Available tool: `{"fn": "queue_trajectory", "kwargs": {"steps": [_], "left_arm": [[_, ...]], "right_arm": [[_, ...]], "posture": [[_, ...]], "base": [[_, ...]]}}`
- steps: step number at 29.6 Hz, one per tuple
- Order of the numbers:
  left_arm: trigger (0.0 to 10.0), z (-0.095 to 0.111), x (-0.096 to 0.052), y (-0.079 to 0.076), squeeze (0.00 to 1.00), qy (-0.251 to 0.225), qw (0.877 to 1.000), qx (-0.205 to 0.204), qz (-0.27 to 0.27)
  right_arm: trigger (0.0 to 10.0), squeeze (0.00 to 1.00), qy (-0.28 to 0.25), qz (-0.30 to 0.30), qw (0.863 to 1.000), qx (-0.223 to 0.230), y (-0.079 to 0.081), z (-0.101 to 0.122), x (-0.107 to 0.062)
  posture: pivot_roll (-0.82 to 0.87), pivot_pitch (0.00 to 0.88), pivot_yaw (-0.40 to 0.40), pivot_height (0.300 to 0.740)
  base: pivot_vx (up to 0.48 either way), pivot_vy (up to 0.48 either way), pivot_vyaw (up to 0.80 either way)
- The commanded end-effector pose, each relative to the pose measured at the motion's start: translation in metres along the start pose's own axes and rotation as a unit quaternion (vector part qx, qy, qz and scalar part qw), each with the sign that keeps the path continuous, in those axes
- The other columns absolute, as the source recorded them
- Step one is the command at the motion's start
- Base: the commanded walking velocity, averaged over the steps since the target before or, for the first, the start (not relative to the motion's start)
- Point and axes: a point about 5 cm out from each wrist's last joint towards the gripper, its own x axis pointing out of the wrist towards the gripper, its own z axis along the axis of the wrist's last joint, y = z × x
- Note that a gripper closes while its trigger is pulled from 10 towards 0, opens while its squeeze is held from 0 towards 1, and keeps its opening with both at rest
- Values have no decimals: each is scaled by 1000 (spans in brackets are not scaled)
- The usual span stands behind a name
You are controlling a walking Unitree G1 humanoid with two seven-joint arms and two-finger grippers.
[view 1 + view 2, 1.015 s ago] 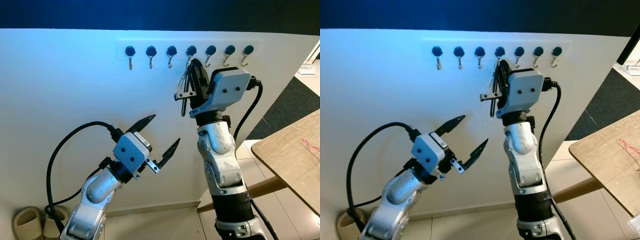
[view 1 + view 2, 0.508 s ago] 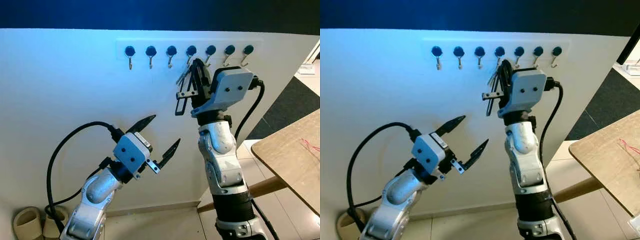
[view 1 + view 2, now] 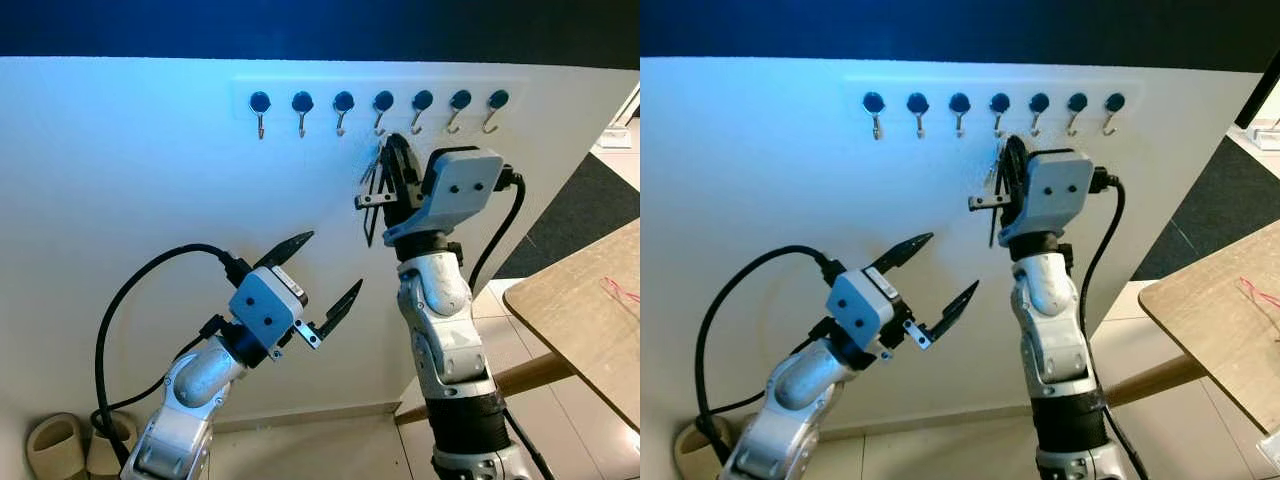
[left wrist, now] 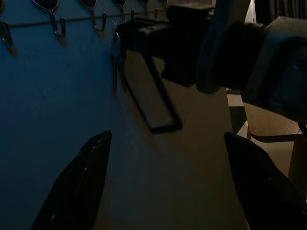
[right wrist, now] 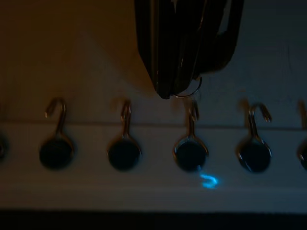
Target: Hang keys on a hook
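Keys point(image 3: 372, 190) in R end effector point(image 3: 393, 165), below hooks point(image 3: 383, 105)

Shiny metal hooks point(image 3: 301, 124) hang from glossy dark round caps on a matt white wall point(image 3: 120, 180). The desk point(image 3: 585, 315) looks like smooth pale wood.

Hanging across the upper middle of the frame: a row of seven small metal hooks point(image 3: 380, 104) on the white wall point(image 3: 130, 180). Sitting just below the fourth hook: the right gripper point(image 3: 392, 158), pinching dark keys point(image 3: 372, 190). Hovering lower left: the left gripper point(image 3: 322, 278), fingers spread. Jutting in at right: a wooden table point(image 3: 585, 320).
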Motion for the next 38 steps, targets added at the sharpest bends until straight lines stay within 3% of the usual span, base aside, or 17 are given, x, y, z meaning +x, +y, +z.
{"fn": "queue_trajectory", "kwargs": {"steps": [1, 12, 14, 15, 20, 21, 38], "left_arm": [[10000, -1, -1, -3, 0, 8, 1000, 8, -15], [10000, -1, -1, -3, 0, 9, 1000, 10, -16], [10000, -1, -1, -3, 0, 10, 1000, 10, -16], [10000, -1, -1, -3, 0, 10, 1000, 10, -16], [10000, -1, -1, -3, 0, 9, 1000, 12, -15], [10000, -1, -1, -3, 0, 9, 1000, 12, -15], [10000, -1, -1, -3, 0, 9, 1000, 16, -15]], "right_arm": [[10000, 0, 5, -10, 1000, 6, -5, -1, -2], [10000, 0, 16, -3, 1000, 25, -3, -4, -3], [10000, 122, 15, -2, 999, 28, -3, -4, -3], [10000, 125, 14, -2, 999, 30, -3, -4, -3], [10000, 71, 4, 3, 999, 33, -2, 0, -2], [10000, 0, -2, 7, 999, 35, -1, 2, -2], [10000, 0, -60, 36, 996, 51, 11, 23, 5]], "posture": [[63, 101, -64, 740], [64, 104, -64, 740], [64, 104, -65, 740], [64, 104, -65, 740], [63, 104, -64, 740], [63, 105, -63, 740], [65, 103, -66, 740]], "base": [[0, 0, 0], [0, 0, 0], [0, 0, 0], [0, 0, 0], [0, 0, 0], [0, 0, 0], [0, 0, 0]]}}
